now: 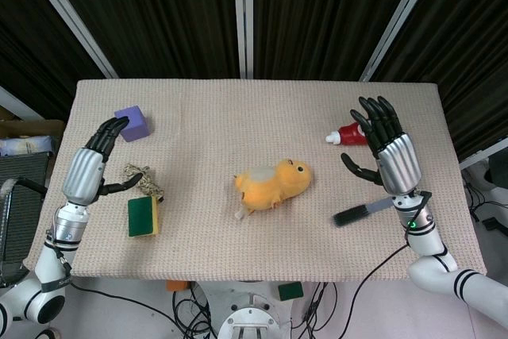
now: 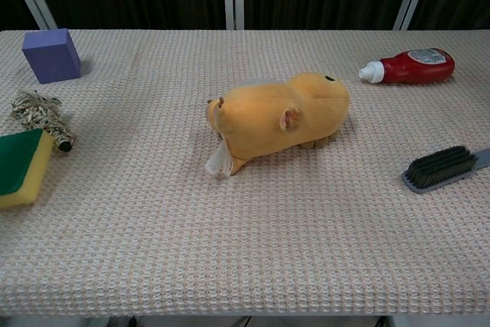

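The left hand (image 1: 94, 163) hovers over the table's (image 1: 206, 109) left side with fingers spread and nothing in them, its fingertips just short of the purple cube (image 1: 132, 123), which sits near the far left corner. The cube looks like a light foam block, slightly yielding and not slippery; a hold across two opposite flat faces should suit it, and its near and right faces are free, though the table's left edge lies close behind, so a push that way could send it off. Just right of the hand's thumb lies a twine bundle (image 1: 141, 178), loose and soft, and below it a green-and-yellow sponge (image 1: 143, 216) near the front edge; both stand near the hand's path, leaving little room on that side. In the middle lies a yellow plush (image 1: 273, 184) on its side, well apart from everything, with bare cloth all around it, the widest open room on the table. Further right, the right hand (image 1: 387, 147) hangs open too, fingers fanned and holding nothing, its fingertips just beside a red bottle (image 1: 352, 135) lying flat with its white cap pointing left. The bottle is likely smooth and apt to roll, best taken around its body. Below that hand a dark brush (image 1: 361, 213) lies near the wrist, not far from the right edge. The chest view shows neither hand.
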`<state>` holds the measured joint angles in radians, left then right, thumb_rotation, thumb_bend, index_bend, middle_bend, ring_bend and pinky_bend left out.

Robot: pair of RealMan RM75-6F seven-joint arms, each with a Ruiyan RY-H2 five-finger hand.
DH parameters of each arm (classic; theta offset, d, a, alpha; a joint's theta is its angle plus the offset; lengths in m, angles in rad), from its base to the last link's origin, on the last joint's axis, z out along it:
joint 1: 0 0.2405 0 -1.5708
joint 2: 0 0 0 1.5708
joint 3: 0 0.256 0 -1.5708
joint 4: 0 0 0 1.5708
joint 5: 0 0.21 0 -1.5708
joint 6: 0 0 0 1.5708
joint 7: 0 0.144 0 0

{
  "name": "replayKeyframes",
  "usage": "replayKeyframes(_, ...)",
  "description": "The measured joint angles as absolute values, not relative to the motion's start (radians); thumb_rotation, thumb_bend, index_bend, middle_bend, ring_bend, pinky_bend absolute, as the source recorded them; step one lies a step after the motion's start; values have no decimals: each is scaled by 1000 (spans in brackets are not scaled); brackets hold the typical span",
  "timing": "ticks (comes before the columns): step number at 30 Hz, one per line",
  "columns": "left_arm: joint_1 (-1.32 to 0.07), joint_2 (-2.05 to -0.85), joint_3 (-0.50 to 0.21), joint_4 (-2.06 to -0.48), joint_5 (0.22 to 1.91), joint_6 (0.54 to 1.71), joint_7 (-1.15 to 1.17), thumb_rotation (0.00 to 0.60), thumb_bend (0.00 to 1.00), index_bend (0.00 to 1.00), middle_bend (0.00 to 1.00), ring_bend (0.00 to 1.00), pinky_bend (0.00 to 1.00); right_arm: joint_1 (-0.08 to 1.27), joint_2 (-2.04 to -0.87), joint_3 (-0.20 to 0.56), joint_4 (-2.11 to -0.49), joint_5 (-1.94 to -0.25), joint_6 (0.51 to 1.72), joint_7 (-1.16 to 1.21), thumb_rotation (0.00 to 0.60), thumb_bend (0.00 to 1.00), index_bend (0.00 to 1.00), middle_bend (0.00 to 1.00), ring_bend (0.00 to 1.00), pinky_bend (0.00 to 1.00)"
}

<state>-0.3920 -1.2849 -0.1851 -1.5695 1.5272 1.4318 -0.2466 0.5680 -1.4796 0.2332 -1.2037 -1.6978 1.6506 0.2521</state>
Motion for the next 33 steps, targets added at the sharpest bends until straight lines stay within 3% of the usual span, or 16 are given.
replayKeyframes(27,-386,-1279,-182,-1571,1519,1446,-244,600,164,71,67,42,211,575,-1465,205,-1270,-1714,1642,257,600,295,0,4,0,0)
replayKeyframes(30,-383,-1274,-183,-1569,1515,1448,-250,599,164,72,67,42,211,585,-1450,201,-1338,-1727,1623,247,600,287,0,30,0,0)
replayKeyframes(33,-381,-1271,-184,-1568,1512,1449,-256,600,165,72,67,42,211,604,-1426,196,-1424,-1741,1583,208,600,278,11,130,0,0)
